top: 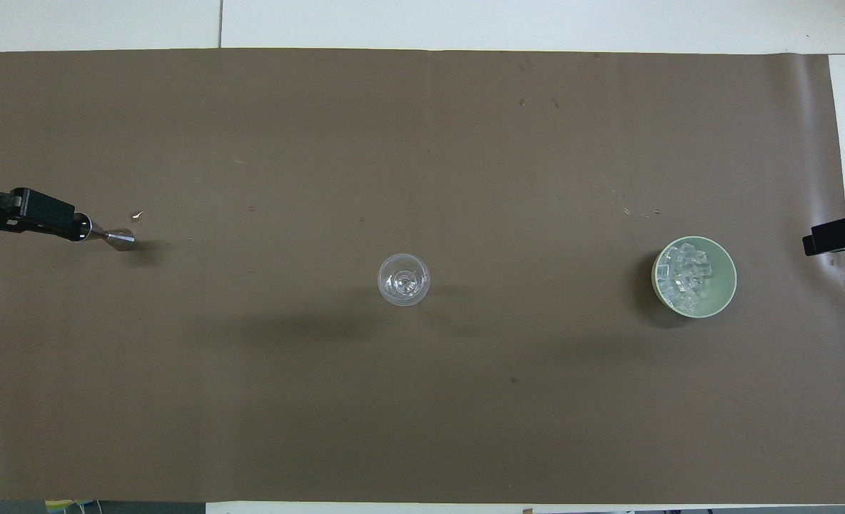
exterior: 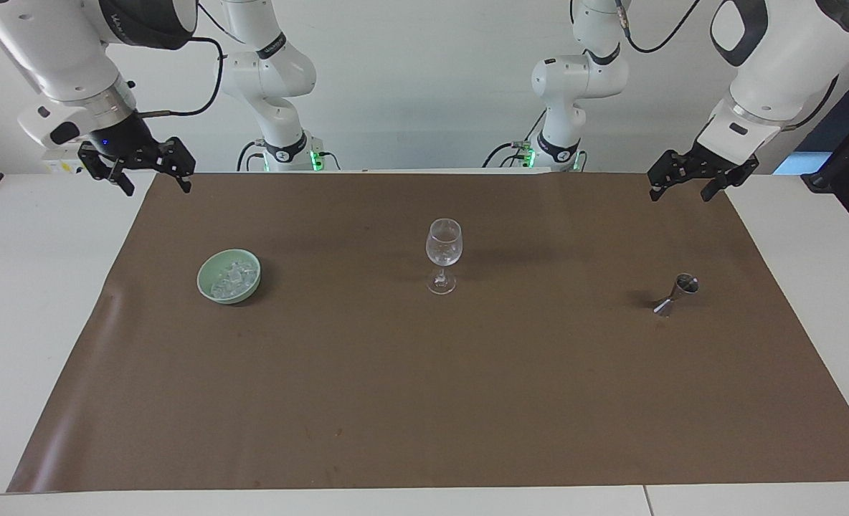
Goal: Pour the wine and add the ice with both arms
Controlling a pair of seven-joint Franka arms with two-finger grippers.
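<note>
Both arms hung raised midway along the counter's left and right ends, waiting: the left pincer (exterior: 703,179) over the brown mat's (exterior: 424,401) edge at the left arm's end, its jaws spread wide and holding nothing, and the right pincer (exterior: 138,166) by the middle of the mat's edge at the right arm's end, likewise wide open and empty. Between the pincers stood a row of three things, well apart. The wine glass (exterior: 444,255) stood upright mid-counter and looked empty. The ice (exterior: 232,279) lay heaped in a pale green bowl (exterior: 209,266) toward the right arm's end. A small steel jigger (exterior: 677,292), the likely wine vessel, sat toward the left arm's end. Nothing seemed begun. To start well, the left pincer would probably need to drop straight onto the jigger's narrow waist and keep it level, since it looked easy to tip. No obstacle lay between either arm and its target; the tall, slender glass was the main hazard.
</note>
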